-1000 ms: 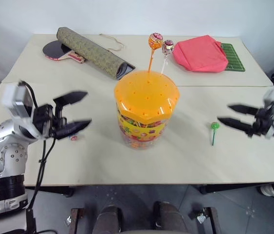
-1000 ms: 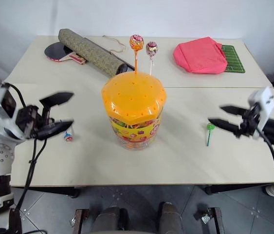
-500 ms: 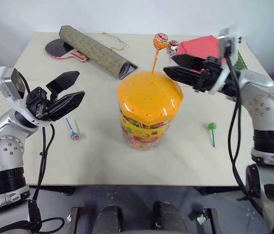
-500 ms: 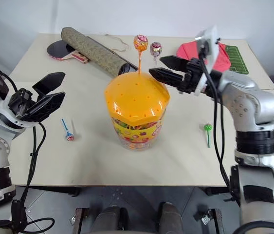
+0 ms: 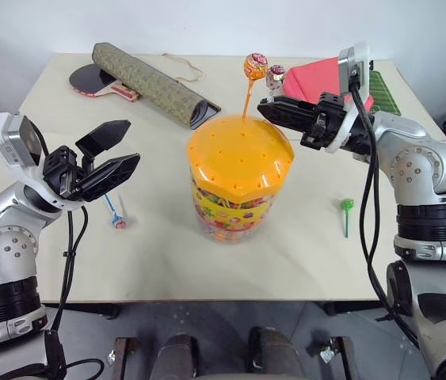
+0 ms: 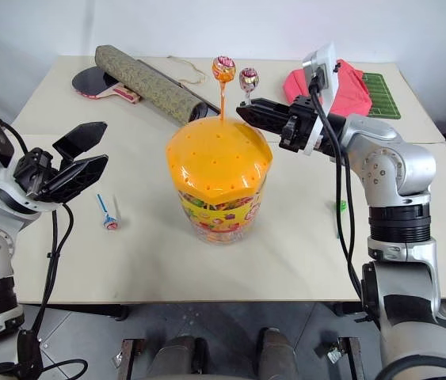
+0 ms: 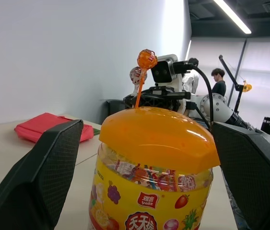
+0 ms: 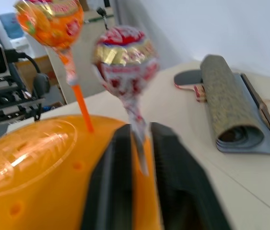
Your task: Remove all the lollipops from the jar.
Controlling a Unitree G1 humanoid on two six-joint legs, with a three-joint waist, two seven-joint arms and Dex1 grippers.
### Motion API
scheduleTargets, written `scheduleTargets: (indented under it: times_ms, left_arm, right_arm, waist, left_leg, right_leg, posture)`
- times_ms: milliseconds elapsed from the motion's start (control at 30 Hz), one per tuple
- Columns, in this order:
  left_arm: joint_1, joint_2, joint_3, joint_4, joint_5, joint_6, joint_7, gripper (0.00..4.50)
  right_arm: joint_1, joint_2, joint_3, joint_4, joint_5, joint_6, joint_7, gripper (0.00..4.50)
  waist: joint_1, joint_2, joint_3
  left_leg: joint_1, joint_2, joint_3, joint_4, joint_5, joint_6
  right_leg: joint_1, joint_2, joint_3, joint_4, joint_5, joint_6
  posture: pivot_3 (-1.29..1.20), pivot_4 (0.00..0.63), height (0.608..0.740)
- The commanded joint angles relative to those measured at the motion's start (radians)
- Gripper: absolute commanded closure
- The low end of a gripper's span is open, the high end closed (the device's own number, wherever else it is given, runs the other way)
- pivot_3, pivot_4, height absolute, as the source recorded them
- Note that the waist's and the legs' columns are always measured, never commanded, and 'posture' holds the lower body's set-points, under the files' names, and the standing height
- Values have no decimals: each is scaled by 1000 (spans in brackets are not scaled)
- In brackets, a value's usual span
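Observation:
The jar stands mid-table, a clear tub with a yellow label and a domed orange lid. Two lollipops rise from the lid's far side: one on an orange stick and a red-and-white one on a white stick. My right gripper reaches in from the right, shut on that white stick just above the lid. A blue-stick lollipop lies on the table left of the jar, a green one to its right. My left gripper hovers open left of the jar, holding nothing.
A rolled olive mat and a paddle lie at the back left. A red pouch and a green pad sit at the back right. People stand in the background of the left wrist view.
My right arm swung in from the table's right side to the lollipops above the lid, and its jaws closed on the white stick. The left gripper stayed put, open.

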State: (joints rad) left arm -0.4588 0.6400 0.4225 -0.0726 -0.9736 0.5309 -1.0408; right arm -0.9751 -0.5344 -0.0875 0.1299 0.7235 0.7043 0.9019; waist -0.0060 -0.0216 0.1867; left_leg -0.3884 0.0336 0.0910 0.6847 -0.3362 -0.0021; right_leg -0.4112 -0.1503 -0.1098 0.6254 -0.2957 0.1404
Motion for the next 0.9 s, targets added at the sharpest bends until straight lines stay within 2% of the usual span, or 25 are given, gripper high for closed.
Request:
scheduleTargets:
  times_ms: [33, 100, 167, 267, 333, 400, 467, 533, 700, 800, 900]
  left_arm:
    - [-2, 2, 18, -33, -13, -25, -17, 0]
    - [0, 5, 2, -29, 3, -41, -50, 0]
    - [25, 51, -50, -23, 40, -37, -148, 0]
    - [64, 106, -142, -15, 161, -136, -291, 0]
    - [73, 117, -182, 2, 217, -202, -354, 0]
    - [77, 114, -204, 13, 240, -240, -395, 0]
    - [66, 102, -217, 27, 251, -260, -407, 0]
    - [57, 90, -223, 36, 260, -274, -402, 0]
    - [64, 77, -221, 19, 257, -269, -386, 0]
    - [73, 80, -214, 5, 251, -260, -376, 0]
    - [84, 88, -198, -15, 235, -242, -362, 0]
  right_arm:
    - [-19, 22, -105, 7, 39, -68, -5, 4456]
    - [-40, 22, -199, 46, 95, -63, -39, 4456]
    - [-76, -86, -249, 138, 88, 50, -103, 4456]
    - [-47, -305, -141, 204, -22, 239, -85, 4456]
    - [-3, -406, -70, 222, -97, 305, -97, 4456]
    - [76, -482, -22, 226, -179, 298, -107, 4456]
    - [254, -581, 78, 219, -307, 195, -56, 4456]
    - [365, -612, 115, 225, -361, 150, -40, 4456]
    - [487, -591, 105, 268, -414, 56, -28, 4456]
    - [509, -585, 74, 260, -397, 60, 10, 3772]
    - [519, -588, 15, 241, -371, 42, 43, 2820]
  waist:
    - [1, 0, 0]
    - [2, 0, 0]
    - [4, 0, 0]
    - [13, 1, 1]
    - [12, 1, 1]
    - [5, 1, 0]
    - [4, 1, 0]
    - [4, 1, 1]
    - [-12, 6, 1]
    - [-10, 6, 1]
    - [-4, 6, 1]
  left_leg:
    - [0, 0, 0, 0, 0, 0]
    - [0, 0, 0, 0, 0, 0]
    - [0, 0, 0, 0, 0, 0]
    - [0, -1, 0, -1, 0, 0]
    - [0, -1, 1, -3, 0, 0]
    - [0, 0, 2, -4, 0, 0]
    - [-1, 0, 3, -3, 0, 0]
    - [-1, 0, 4, -3, 0, 0]
    - [2, 0, 9, -1, 0, 1]
    - [2, 1, 7, -1, 0, 1]
    - [2, 1, 7, -1, 0, 1]
  right_leg:
    - [0, 0, 0, 0, 0, 0]
    - [0, 0, 0, 0, 0, 0]
    - [0, 0, 0, 0, 0, 0]
    - [0, 0, 0, 0, 0, 0]
    - [-1, 0, 0, -2, 0, 0]
    - [0, 0, 0, -4, 0, 0]
    - [-1, 0, 0, -5, 0, 0]
    - [-1, 0, 0, -5, 0, 0]
    - [0, 0, 4, -4, 0, 0]
    - [0, 0, 3, -3, 0, 0]
    - [0, 0, 3, -4, 0, 0]
  posture:
    - [0, 150, 740]
    - [0, 150, 740]
    - [0, 150, 740]
    - [0, 150, 740]
    - [0, 150, 740]
    - [0, 150, 740]
    - [0, 150, 740]
    - [0, 150, 740]
    - [0, 150, 740]
    - [0, 150, 740]
    - [0, 150, 740]
